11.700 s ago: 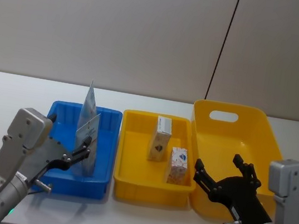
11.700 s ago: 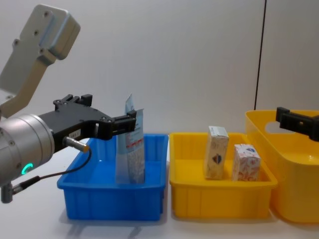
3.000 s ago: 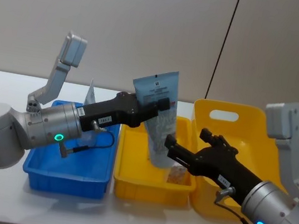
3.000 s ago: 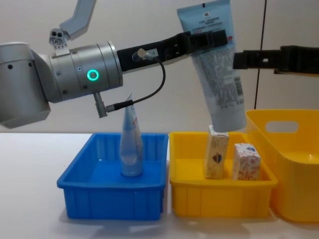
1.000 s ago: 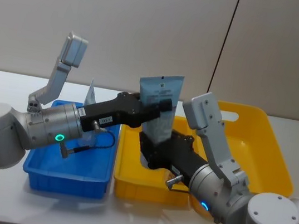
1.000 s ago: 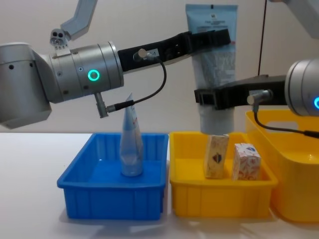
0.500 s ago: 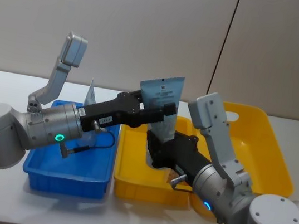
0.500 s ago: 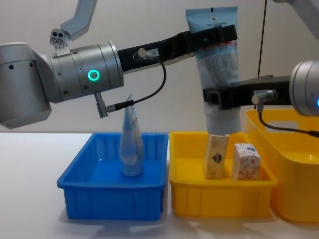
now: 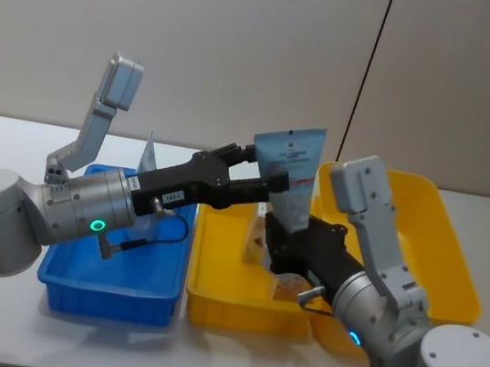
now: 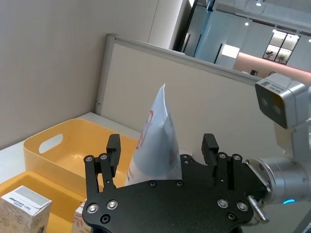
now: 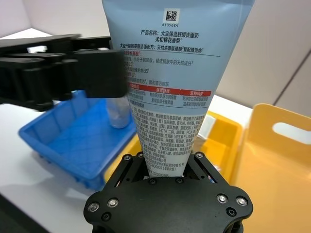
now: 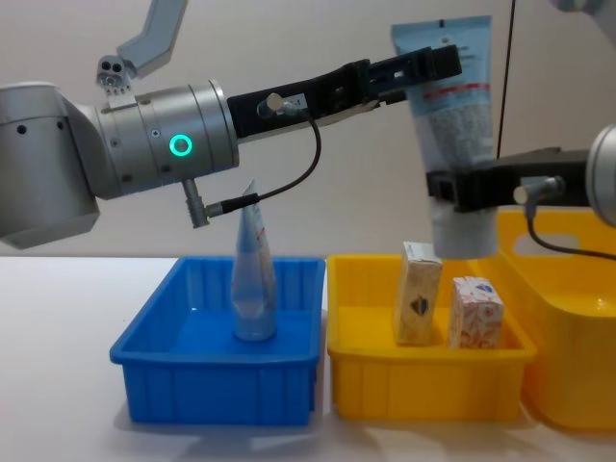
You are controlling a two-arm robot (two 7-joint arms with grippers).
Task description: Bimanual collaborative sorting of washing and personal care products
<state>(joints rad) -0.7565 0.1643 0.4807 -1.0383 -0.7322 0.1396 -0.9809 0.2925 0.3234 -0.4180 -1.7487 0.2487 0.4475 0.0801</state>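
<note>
A pale blue squeeze tube (image 9: 292, 167) (image 12: 452, 115) hangs in the air over the yellow tray, crimped end up. My right gripper (image 9: 285, 237) (image 12: 464, 197) (image 11: 165, 162) is shut on the tube's lower end. My left gripper (image 9: 265, 175) (image 12: 428, 60) (image 10: 162, 144) is open, its fingers standing on either side of the tube's (image 10: 155, 141) upper part. A second tube (image 9: 148, 164) (image 12: 252, 279) stands in the blue tray (image 12: 212, 395). Two small cartons (image 12: 417, 306) (image 12: 474, 313) stand upright in the yellow tray (image 12: 423, 385).
A big yellow handled basket (image 9: 441, 259) (image 12: 568, 327) stands to the right of the yellow tray, beside the right arm. Both arms cross above the trays. White table runs in front of and to the left of the blue tray (image 9: 73, 287).
The left gripper has let go of the tube. The right gripper is starting to carry it to the right, towards the basket, but it is still between the left fingers.
</note>
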